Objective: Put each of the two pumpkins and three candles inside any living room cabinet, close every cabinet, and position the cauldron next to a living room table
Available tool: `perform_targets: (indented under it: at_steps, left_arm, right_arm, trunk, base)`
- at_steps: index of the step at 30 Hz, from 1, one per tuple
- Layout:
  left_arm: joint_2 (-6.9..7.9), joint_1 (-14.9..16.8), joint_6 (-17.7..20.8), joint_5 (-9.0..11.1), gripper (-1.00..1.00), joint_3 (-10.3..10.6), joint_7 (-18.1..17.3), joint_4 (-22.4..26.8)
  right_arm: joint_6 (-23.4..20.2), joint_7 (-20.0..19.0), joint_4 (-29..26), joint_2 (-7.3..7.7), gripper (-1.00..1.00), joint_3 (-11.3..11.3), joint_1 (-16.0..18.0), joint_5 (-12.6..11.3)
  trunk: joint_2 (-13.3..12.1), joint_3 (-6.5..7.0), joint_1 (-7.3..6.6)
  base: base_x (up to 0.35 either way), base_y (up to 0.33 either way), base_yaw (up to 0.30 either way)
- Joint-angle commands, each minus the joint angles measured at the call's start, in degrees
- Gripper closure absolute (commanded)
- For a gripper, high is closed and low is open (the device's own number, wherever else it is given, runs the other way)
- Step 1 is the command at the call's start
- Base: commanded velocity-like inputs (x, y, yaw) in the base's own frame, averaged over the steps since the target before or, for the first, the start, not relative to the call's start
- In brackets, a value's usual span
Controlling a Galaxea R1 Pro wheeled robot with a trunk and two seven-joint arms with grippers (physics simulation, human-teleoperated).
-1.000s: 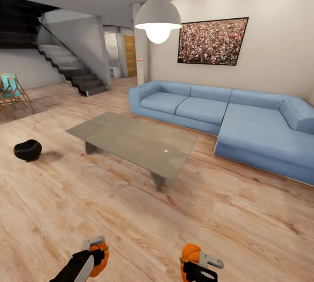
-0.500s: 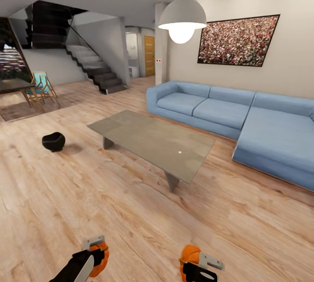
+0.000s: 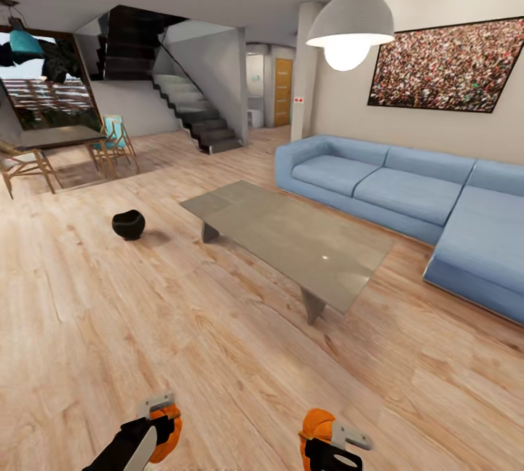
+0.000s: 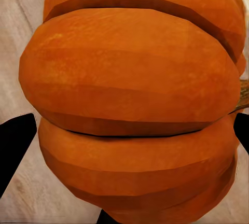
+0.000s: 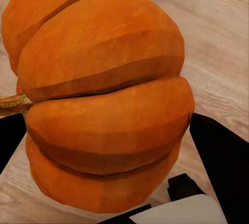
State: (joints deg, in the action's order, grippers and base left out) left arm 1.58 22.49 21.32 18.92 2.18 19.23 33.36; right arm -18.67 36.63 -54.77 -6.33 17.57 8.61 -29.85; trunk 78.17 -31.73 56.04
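At the bottom of the head view my left gripper (image 3: 164, 424) is shut on an orange pumpkin (image 3: 169, 433), and my right gripper (image 3: 320, 433) is shut on the second pumpkin (image 3: 316, 424). Up close, the left wrist view has its ribbed pumpkin (image 4: 132, 105) between black fingers (image 4: 14, 146); the right wrist view has the other pumpkin (image 5: 104, 99) the same way, stem to one side. The black cauldron (image 3: 129, 224) sits on the wooden floor, left of the low grey table (image 3: 287, 238) and a short gap from its near-left corner. The cabinet and the candles are out of view.
A blue sectional sofa (image 3: 407, 202) runs along the right wall behind the table. A pendant lamp (image 3: 351, 23) hangs above. Stairs (image 3: 196, 118) rise at the back, and a dining table with chairs (image 3: 58, 151) stands far left. Open wooden floor lies between me and the table.
The whole view has swung left: table, sofa and cauldron slid rightward in the picture, and the dining area and window came into view. Both grippers hold their pumpkins as before.
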Motion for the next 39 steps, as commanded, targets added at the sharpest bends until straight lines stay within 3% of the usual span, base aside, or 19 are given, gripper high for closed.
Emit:
perform_targets:
  at_steps: [1,11,39]
  left_arm:
    - [0.0,0.01,0.03,-0.19,1.0,0.02,0.19,0.0]
    - [0.0,0.01,0.04,-0.19,1.0,0.02,0.18,0.02]
    - [0.0,0.01,-0.02,-0.2,1.0,0.02,0.19,0.01]
  right_arm:
    - [0.05,0.01,0.0,0.0,1.0,0.0,0.0,-0.04]
    - [0.18,0.44,0.01,0.0,1.0,1.9,0.0,0.04]
    - [0.3,0.55,0.45,0.0,1.0,2.03,0.0,0.05]
  trunk:
    - [0.0,-0.02,0.0]
    - [0.0,-0.23,0.0]
    - [0.0,-0.83,0.0]
  base:
    - [0.0,0.0,0.282]
    - [0.0,0.0,0.282]
    - [0.0,0.0,0.282]
